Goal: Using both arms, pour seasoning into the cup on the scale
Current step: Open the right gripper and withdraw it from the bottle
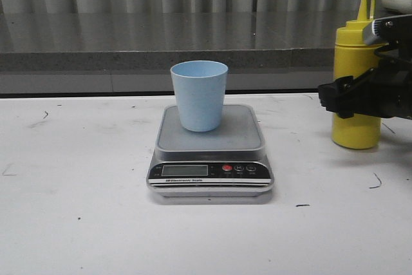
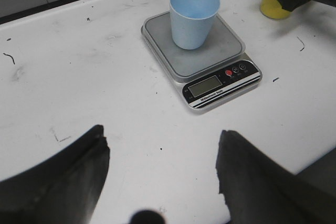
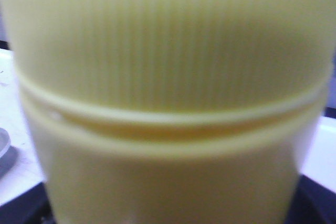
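Seasoning bottle (image 1: 356, 82) stands upright at the right edge of the frame, the right gripper (image 1: 341, 98) around its body (grip tightness unclear), left of it the scale (image 1: 210, 152) at centre bearing the blue cup (image 1: 199, 94), while the left gripper (image 2: 160, 177) is partly open.

The right hand (image 1: 344, 98) was matte black, built of blocky angular parts with a stubby finger (image 1: 336, 96) jutting sideways. Above it sat a grey metal piece with a dark screw or hole. In the left wrist view, the left hand (image 2: 163, 174) showed as two broad, dark, blurred fingers (image 2: 68, 182) with rough, ragged inner edges, plus a small round black knob between them.
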Action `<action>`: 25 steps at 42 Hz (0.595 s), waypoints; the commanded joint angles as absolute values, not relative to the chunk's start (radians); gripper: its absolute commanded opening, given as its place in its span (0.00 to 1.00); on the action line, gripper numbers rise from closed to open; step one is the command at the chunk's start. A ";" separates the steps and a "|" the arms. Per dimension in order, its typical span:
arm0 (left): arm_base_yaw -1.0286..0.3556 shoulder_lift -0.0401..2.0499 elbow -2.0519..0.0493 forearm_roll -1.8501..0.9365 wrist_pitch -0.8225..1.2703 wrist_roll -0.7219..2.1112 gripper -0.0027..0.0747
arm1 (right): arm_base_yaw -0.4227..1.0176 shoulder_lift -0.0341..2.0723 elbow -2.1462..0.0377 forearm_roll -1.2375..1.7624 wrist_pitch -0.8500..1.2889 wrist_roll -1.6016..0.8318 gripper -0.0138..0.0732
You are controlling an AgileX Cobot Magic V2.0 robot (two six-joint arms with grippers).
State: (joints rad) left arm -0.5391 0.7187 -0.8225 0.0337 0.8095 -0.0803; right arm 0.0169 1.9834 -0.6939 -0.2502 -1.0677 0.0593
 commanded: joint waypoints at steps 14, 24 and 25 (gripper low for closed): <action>-0.543 0.715 -0.849 0.034 0.739 -0.084 0.60 | 0.012 1.863 -0.597 -0.235 -1.129 0.049 0.85; -0.543 0.715 -0.849 0.034 0.739 -0.084 0.60 | 0.012 1.752 -0.480 -0.226 -1.042 0.051 0.85; -0.543 0.715 -0.849 0.034 0.739 -0.084 0.60 | 0.013 1.730 -0.469 -0.226 -1.016 0.059 0.85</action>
State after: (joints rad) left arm -0.5391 0.7187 -0.8225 0.0337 0.8092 -0.0803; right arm 0.0169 1.8231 -0.4906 -0.2345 -0.9982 0.0593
